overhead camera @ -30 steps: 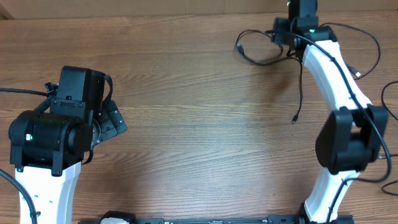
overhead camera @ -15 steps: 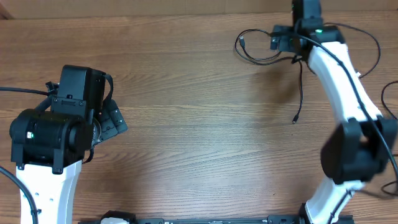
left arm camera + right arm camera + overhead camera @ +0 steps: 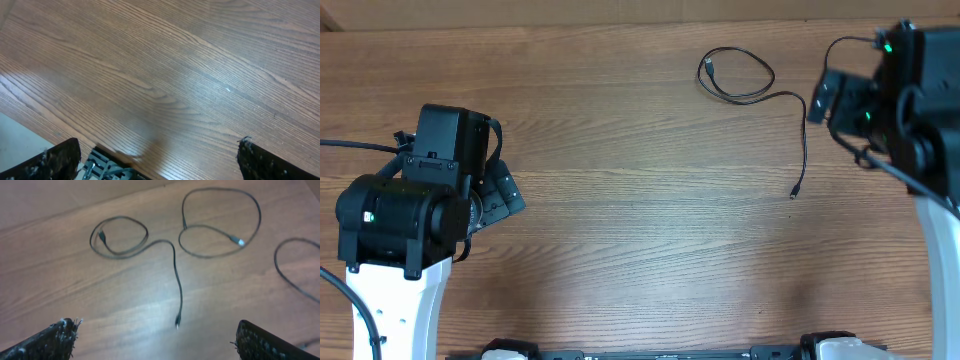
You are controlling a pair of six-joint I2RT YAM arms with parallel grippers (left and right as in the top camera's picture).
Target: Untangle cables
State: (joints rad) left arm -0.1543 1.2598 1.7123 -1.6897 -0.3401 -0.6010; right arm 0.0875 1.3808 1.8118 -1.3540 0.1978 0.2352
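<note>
One thin black cable (image 3: 735,78) lies at the back of the table, coiled in a loop with a tail running down to its plug (image 3: 794,193). In the right wrist view this cable (image 3: 120,237) lies left of a second looped cable (image 3: 220,225) with a silver tip, and part of a third cable (image 3: 290,272) shows at the right edge. My right gripper (image 3: 157,342) is open and empty, raised above the table; overhead it is farther back than the first cable's plug and right of that cable. My left gripper (image 3: 157,160) is open and empty over bare wood, far left overhead (image 3: 503,195).
The wooden table's (image 3: 640,230) back edge runs close behind the cables. The right arm's body (image 3: 920,110) covers the table's right side overhead, hiding the other cables there. The left arm's base (image 3: 395,220) stands at the front left.
My right arm has swung from above the looped cable at the back to the right side and risen. The cable now lies uncovered on the table. The left arm has not moved.
</note>
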